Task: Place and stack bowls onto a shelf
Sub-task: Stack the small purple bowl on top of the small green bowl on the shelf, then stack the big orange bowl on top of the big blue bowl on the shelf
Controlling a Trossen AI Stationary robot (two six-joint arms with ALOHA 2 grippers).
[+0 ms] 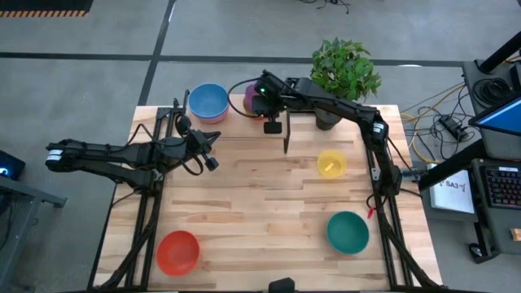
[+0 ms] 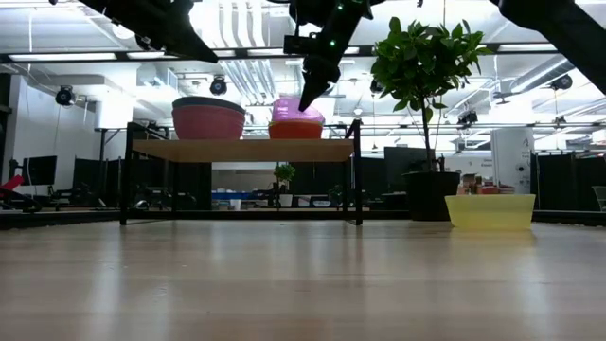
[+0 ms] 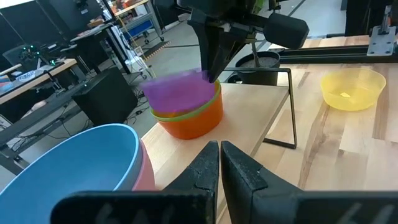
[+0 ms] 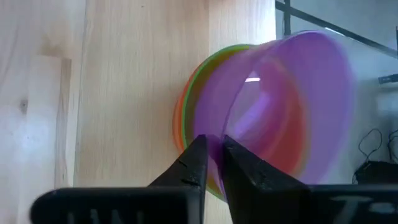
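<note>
Shelf [image 3: 249, 118]: purple bowl [image 4: 280, 112] in right end effector [image 4: 214, 152]

Smooth, faintly translucent plastic purple bowl [image 4: 292, 106] tops green [image 3: 208, 107] and glossy orange bowls [image 3: 193, 121] on a pale matt wood shelf [image 2: 241, 150] with thin black metal legs, above a light, grained plank tabletop [image 1: 260, 212] that also carries a translucent yellow bowl [image 2: 490, 210].

Small purple plastic bowl [image 4: 292, 106] motion-blurred; pink bowl [image 3: 146, 174] mostly hidden beneath large blue plastic bowl [image 3: 74, 168], itself cut off by frame edge.
</note>
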